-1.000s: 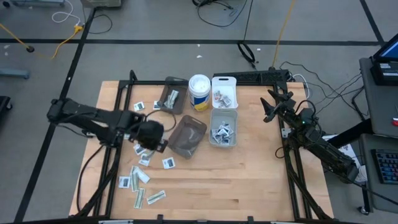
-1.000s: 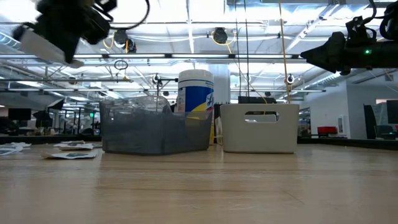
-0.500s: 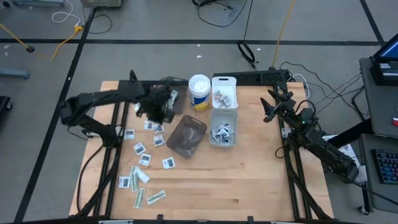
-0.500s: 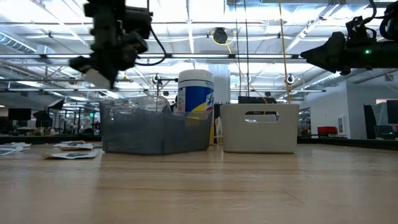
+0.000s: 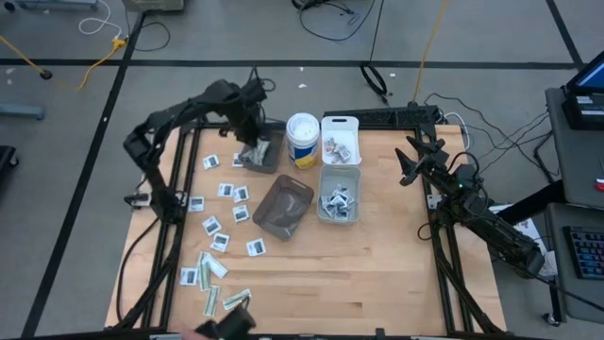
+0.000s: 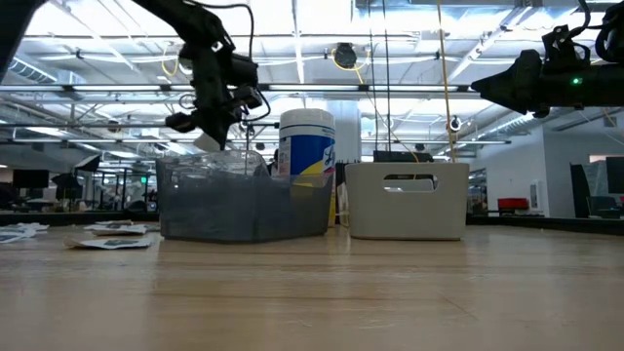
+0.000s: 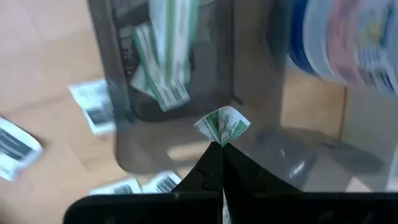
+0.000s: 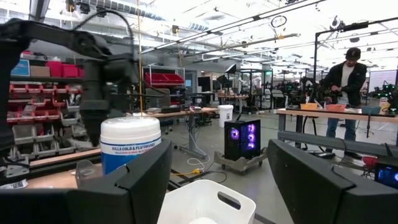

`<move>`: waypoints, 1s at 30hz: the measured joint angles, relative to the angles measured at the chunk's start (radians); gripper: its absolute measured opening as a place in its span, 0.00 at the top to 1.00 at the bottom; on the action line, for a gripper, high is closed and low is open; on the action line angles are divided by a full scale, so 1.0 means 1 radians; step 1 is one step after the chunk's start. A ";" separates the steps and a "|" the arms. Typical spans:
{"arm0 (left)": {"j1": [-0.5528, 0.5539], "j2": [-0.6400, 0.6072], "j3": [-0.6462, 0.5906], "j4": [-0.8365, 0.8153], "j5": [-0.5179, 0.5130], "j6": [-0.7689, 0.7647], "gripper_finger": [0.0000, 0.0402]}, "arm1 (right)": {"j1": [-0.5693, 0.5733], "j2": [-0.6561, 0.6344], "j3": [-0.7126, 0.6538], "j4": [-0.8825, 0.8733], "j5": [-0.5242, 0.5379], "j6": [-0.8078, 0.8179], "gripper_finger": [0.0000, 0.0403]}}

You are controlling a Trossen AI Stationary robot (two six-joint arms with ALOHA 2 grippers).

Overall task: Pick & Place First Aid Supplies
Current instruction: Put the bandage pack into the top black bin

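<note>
My left gripper (image 5: 253, 130) is shut on a small pale green-white strip packet (image 7: 222, 125) and hangs over the far smoky bin (image 5: 261, 149), which has several green-white strips (image 7: 163, 68) in it. In the low view the left gripper (image 6: 209, 135) is above the bins' rims. More first aid supplies lie flat on the wood: white square packets (image 5: 226, 203) and strips (image 5: 219, 283). My right gripper (image 5: 411, 161) waits open and off the table surface at the table's right side, touching nothing. My left gripper pinches the strip packet (image 7: 221, 132) between its two fingertips, coming from above and pointing steeply down. The packet is bent and crumpled just past the tips. It is lifted clear, above the smoky bin's floor (image 7: 186, 106).
A second smoky bin (image 5: 283, 206) stands nearer the middle. A blue-and-white wipes canister (image 5: 302, 140) stands beside two white bins (image 5: 340, 138) (image 5: 339, 195) with packets in them. A person (image 8: 343, 87) stands far off in the room.
My left gripper, shut on the strip packet the whole time, has swung from beside the nearer smoky bin toward the table's far edge and a little to the right, ending over the far smoky bin. The packet has travelled with it, clear of the table.
</note>
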 joint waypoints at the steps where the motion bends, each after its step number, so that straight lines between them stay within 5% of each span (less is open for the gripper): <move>1: 0.013 0.018 0.021 -0.012 -0.004 0.012 1.00 | 0.000 0.000 0.000 0.000 0.000 0.000 0.35; 8: 0.073 0.124 0.165 -0.094 -0.030 0.072 1.00 | 0.000 0.000 0.000 0.000 0.000 0.000 0.35; 30: 0.051 0.343 0.154 0.037 -0.091 0.124 1.00 | 0.000 0.000 0.000 0.000 0.000 0.000 0.35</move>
